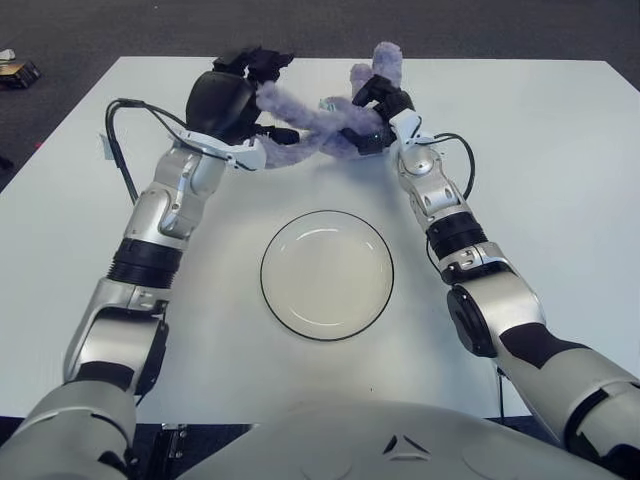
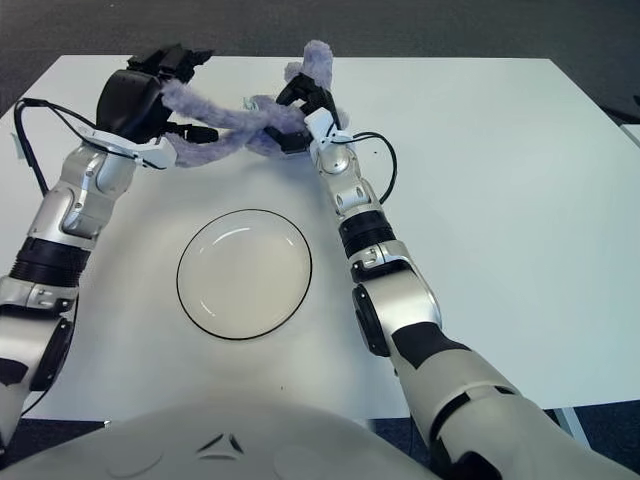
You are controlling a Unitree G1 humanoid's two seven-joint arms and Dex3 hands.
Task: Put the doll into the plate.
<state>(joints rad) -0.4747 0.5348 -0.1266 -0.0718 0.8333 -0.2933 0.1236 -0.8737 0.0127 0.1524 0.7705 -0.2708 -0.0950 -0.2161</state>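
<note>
One round white plate with a dark rim (image 1: pixel 327 274) is seen empty on the white table (image 1: pixel 560 200), nearest the robot. Beyond it, a fluffy lavender plush doll (image 1: pixel 318 117) is held by the right hand only. Its left limbs are beside the open left hand (image 1: pixel 238 98); its body is gripped by the curled fingers of the right hand (image 1: pixel 372 112).

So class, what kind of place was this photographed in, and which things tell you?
Probably a robotics lab or test room: a bare white table on dark carpet, holding only a plate and a purple doll, gripped by the right hand.
</note>
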